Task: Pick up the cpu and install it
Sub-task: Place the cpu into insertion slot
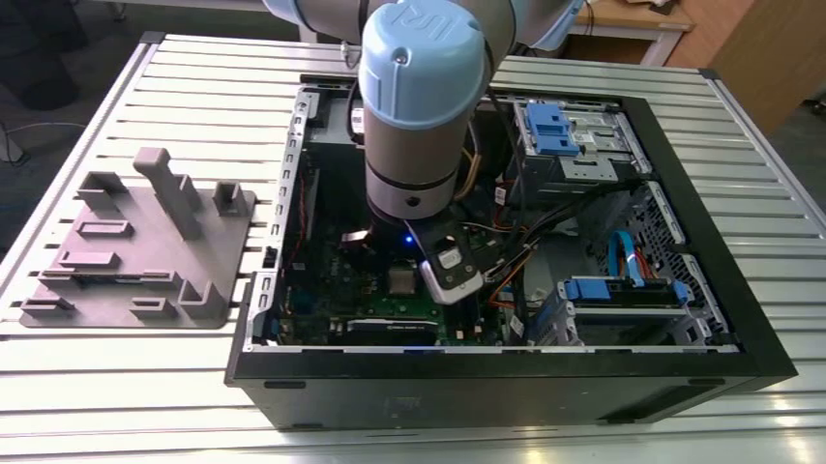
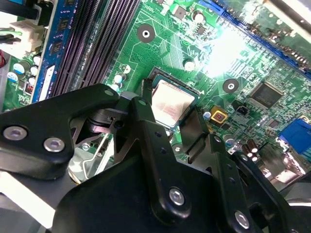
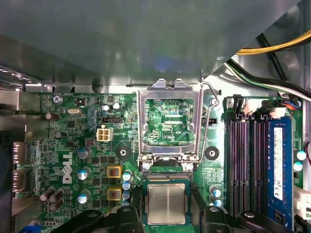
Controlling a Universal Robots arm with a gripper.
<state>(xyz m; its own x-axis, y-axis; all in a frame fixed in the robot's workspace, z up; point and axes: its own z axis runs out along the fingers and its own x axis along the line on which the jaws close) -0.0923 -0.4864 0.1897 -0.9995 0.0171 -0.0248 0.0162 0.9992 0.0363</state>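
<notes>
From my console the job looks most of the way through: the cpu [image 3: 166, 204] lies flat in its socket on the green board [image 3: 73, 145], just beside the hinge end of the socket frame [image 3: 170, 87], its pale metal top facing up. The fingers [image 2: 146, 131] are closed, one on each side of the chip, so I judge they are holding it. What is left, as I read it, is letting go and the clamping: the socket frame stands hinged up and open, the wire lever beside it is unlatched, and nothing is shut over the chip yet. The memory slots [image 3: 245, 160] run alongside the socket frame on the lever side. As for writing, the board carries white printed lettering away from the socket frame, and a memory stick has a strip label; I leave both unread
</notes>
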